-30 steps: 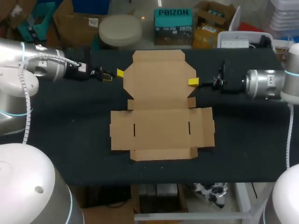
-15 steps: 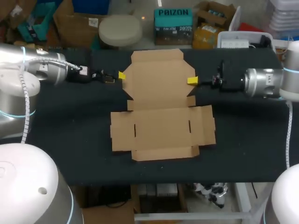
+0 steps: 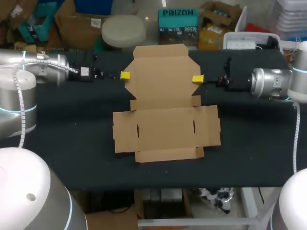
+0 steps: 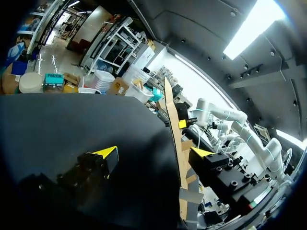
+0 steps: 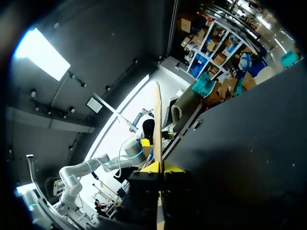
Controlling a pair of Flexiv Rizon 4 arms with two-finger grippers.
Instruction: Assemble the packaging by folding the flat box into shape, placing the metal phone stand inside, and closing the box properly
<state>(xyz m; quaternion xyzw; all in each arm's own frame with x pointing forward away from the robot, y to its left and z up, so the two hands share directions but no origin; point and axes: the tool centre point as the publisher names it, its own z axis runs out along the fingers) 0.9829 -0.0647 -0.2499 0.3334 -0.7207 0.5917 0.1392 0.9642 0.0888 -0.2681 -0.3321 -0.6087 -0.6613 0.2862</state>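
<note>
Fingertips of the left gripper point(image 3: 125, 75) and right gripper point(image 3: 196, 78) flanked the rear panel of the flat brown cardboard box point(image 3: 165, 127), which was held unfolded above the black table point(image 3: 72, 143). From the left wrist, wide-spread fingers point(image 4: 108, 155) straddled that panel's edge without pinching it. From the right wrist, fingers point(image 5: 175, 167) pinched the opposite edge.

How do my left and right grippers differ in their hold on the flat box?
Left gripper: fingers wide apart, the flat box's edge merely in the gap. Right gripper: fingers close together, pinching the opposite edge from both sides. Both meet the far panel's side edges, facing each other.
</note>
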